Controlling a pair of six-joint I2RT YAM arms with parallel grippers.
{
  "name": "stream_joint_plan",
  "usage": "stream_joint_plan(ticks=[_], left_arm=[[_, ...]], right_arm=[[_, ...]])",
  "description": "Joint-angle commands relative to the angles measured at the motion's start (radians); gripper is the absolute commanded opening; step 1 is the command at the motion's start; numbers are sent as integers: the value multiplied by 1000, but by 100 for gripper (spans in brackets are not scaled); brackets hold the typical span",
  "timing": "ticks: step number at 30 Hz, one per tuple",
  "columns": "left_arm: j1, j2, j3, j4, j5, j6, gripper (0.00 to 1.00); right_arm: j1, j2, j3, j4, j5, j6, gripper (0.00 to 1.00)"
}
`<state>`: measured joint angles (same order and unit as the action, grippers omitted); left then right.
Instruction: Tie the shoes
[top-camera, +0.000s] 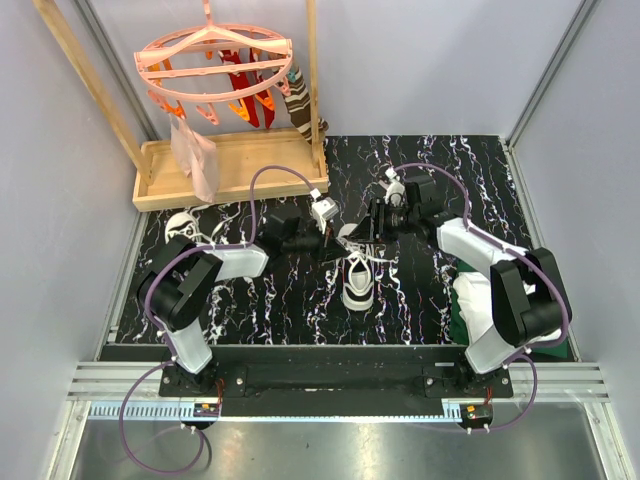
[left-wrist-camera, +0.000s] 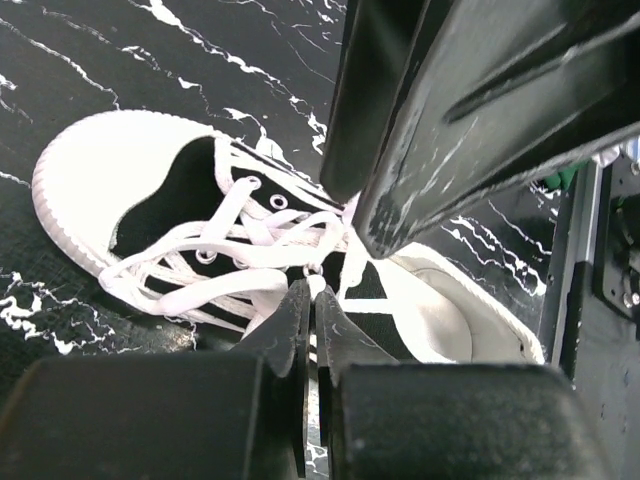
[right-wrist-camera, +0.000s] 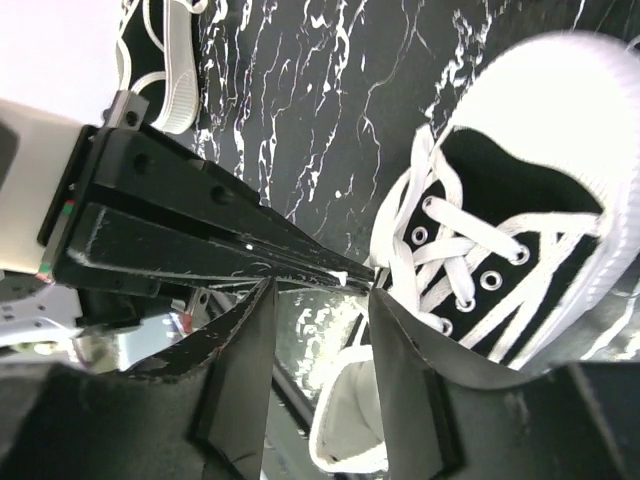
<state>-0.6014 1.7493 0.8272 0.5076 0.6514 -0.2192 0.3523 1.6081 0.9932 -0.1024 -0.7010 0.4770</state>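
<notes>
One black sneaker (top-camera: 358, 280) with a white toe cap lies mid-table, its toe toward the back. It also shows in the left wrist view (left-wrist-camera: 190, 190) and the right wrist view (right-wrist-camera: 520, 240). My left gripper (top-camera: 331, 240) hovers over its laces, shut on a white lace (left-wrist-camera: 318, 284) near the top eyelets. My right gripper (top-camera: 366, 237) faces it from the right, open, its fingers (right-wrist-camera: 385, 330) straddling the tip of the left gripper (right-wrist-camera: 250, 245). The second sneaker (top-camera: 188, 228) lies at the left, and it shows in the right wrist view (right-wrist-camera: 165, 50).
A wooden tray (top-camera: 225, 170) with posts stands at the back left. A pink clip hanger (top-camera: 215, 60) hangs above it with a dark striped sock (top-camera: 298, 100). A folded white-and-green cloth (top-camera: 468, 300) lies under my right arm.
</notes>
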Motion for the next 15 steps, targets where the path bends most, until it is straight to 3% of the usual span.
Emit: stream_joint_plan(ticks=[1, 5, 11, 15], left_arm=[[0, -43, 50, 20, 51, 76, 0], [-3, -47, 50, 26, 56, 106, 0], [-3, -51, 102, -62, 82, 196, 1], [-3, -59, 145, -182, 116, 317, 1]], right_arm=[[-10, -40, 45, -23, -29, -139, 49], [-10, -13, 93, -97, -57, -270, 38], [-10, 15, 137, -183, -2, -340, 35], [-10, 21, 139, -218, 58, -363, 19]])
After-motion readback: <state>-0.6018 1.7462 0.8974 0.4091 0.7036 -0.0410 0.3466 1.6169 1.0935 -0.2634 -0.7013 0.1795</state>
